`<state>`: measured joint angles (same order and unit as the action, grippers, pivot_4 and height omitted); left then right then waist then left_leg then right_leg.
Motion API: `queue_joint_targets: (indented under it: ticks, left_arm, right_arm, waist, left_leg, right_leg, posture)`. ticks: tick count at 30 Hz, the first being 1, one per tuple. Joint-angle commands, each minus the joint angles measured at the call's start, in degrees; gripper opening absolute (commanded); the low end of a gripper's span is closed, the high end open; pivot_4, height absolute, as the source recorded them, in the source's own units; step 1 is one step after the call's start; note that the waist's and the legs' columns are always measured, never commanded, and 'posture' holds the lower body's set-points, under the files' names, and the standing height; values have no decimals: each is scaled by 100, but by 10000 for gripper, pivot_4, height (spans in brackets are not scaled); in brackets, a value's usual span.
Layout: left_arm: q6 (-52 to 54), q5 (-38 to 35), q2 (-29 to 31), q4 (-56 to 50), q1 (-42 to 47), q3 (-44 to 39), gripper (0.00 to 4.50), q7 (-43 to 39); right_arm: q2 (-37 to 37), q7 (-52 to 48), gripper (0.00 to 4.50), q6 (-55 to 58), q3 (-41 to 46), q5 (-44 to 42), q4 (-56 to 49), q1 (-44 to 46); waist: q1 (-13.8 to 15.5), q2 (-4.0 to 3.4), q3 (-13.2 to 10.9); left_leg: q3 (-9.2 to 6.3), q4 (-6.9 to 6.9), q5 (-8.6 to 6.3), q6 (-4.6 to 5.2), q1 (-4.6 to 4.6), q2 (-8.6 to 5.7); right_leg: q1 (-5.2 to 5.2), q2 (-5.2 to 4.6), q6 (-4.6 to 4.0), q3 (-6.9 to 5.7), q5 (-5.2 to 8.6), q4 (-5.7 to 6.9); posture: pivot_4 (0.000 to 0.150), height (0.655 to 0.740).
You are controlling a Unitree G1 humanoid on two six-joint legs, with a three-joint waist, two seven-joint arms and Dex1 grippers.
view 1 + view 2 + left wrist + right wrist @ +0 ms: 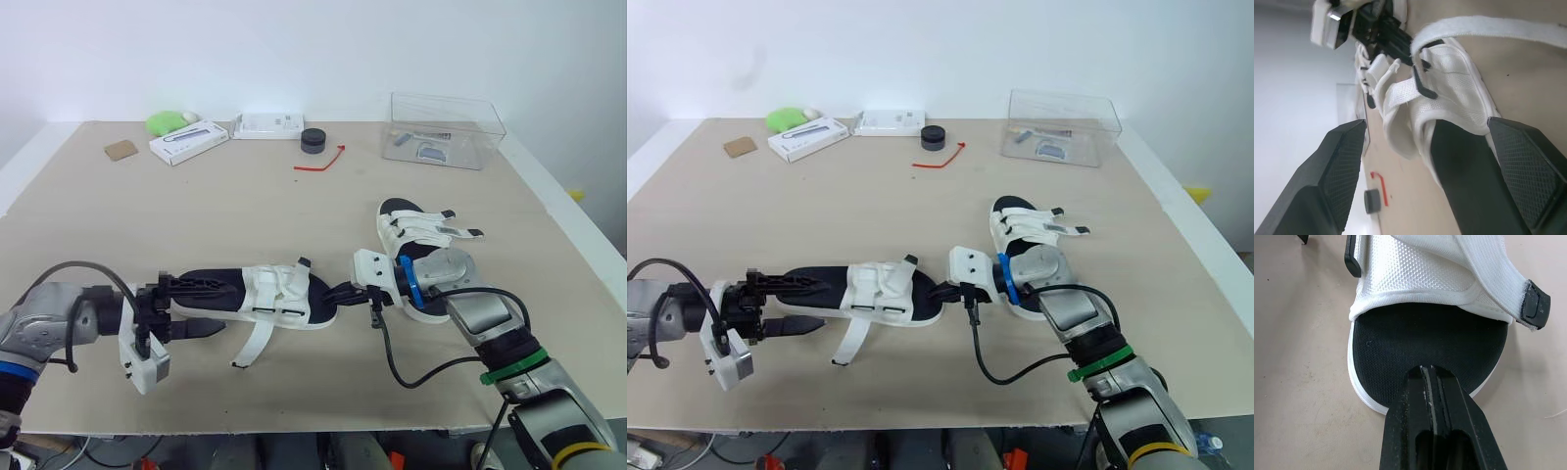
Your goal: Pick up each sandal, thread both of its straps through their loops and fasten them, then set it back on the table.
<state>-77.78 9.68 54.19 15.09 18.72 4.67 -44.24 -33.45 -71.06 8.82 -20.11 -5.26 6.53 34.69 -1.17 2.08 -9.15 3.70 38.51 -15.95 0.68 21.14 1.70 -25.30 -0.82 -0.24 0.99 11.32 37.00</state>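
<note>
The near sandal [274,294] lies flat on the table [196,215], toe toward the robot's right, between the two grippers. One strap [255,341] is undone and trails off the sole toward the front edge; the other seems to lie across the upper, though I cannot tell whether it is fastened.

The left gripper [227,306] is spread wide at the heel end, with one finger over the footbed and the other just beside the sole. The right gripper [1432,377] has its fingers pressed together, tips resting at the toe rim and holding nothing.

The step looks to be going for the loose strap. The left fingers should leave the heel and close on the loose strap, while the right tips keep the toe from sliding away. The grip should stay clear of the upper, so the other strap remains reachable.

The second sandal [419,227] sits just behind the right arm, so that elbow needs to stay low and steady.
</note>
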Motion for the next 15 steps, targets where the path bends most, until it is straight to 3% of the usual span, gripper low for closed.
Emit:
queue_joint_targets:
  ticks: [1,15]
  left_arm:
    - [-200,248,-228,-297,212,408,40869,167]
    - [-115,205,-61,-1051,215,1424,40869,416]
  right_arm:
    - [-1,-11,0,22,-74,148,109,33]
    - [-87,16,0,102,-29,155,5,-36]
  waist:
    - [1,0,0]
    - [-2,1,1]
  left_leg:
    - [2,0,0,0,0,0]
    - [3,2,0,0,-2,-1]
  right_leg:
    - [0,-1,2,2,-1,0]
    - [0,0,9,13,-4,0]
  posture:
    - [1500,7400]
    - [1500,7400]
